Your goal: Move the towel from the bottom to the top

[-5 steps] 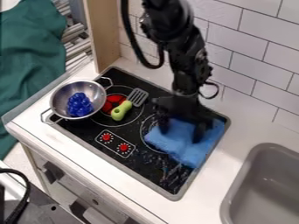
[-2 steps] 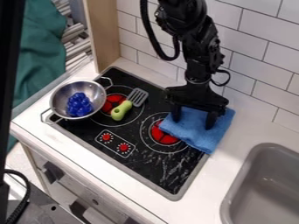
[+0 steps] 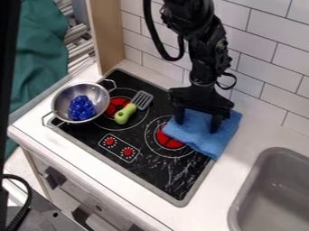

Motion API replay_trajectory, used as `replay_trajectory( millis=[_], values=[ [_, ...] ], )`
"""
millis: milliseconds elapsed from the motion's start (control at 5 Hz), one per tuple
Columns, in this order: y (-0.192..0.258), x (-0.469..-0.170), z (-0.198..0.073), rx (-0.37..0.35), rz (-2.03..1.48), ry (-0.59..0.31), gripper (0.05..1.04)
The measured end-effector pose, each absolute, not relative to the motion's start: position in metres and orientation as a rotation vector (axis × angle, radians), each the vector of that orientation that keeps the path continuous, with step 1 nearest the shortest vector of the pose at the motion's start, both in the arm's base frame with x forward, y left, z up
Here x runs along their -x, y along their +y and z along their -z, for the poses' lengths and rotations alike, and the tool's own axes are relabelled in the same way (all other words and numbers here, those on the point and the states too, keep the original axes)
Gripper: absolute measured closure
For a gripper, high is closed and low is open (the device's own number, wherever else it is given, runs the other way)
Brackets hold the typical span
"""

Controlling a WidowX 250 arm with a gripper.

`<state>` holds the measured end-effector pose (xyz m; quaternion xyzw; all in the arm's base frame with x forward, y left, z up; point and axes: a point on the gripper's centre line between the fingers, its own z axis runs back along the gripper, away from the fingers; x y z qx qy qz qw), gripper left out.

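No lettering, brand names or numbers can be read. Small pale marks (image 3: 124, 148) are set around the two red knobs (image 3: 110, 141), inside a thin white outline (image 3: 119, 157) on the black stove top (image 3: 158, 173), but they are too tiny to be made out as figures, letters or signs.

The black arm (image 3: 208, 49) has 2 cable loops (image 3: 152, 38).

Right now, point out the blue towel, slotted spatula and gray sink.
Blue towel (image 3: 198, 133), camera view: middle of the cloth.
Slotted spatula (image 3: 126, 111), camera view: green handle.
Gray sink (image 3: 273, 189), camera view: bare basin interior.
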<state>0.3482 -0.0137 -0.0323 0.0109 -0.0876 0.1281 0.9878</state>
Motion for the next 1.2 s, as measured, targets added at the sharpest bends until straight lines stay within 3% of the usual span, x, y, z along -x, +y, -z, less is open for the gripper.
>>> replay_trajectory(
  millis=[400, 800, 1200],
  values=[
    [-0.015, -0.351, 0.0, -0.054, -0.274, -0.178, 0.084],
    [-0.025, -0.354, -0.025, -0.022, -0.282, -0.214, 0.084],
    [-0.026, -0.346, -0.023, -0.011, -0.264, -0.193, 0.084]
  ],
)
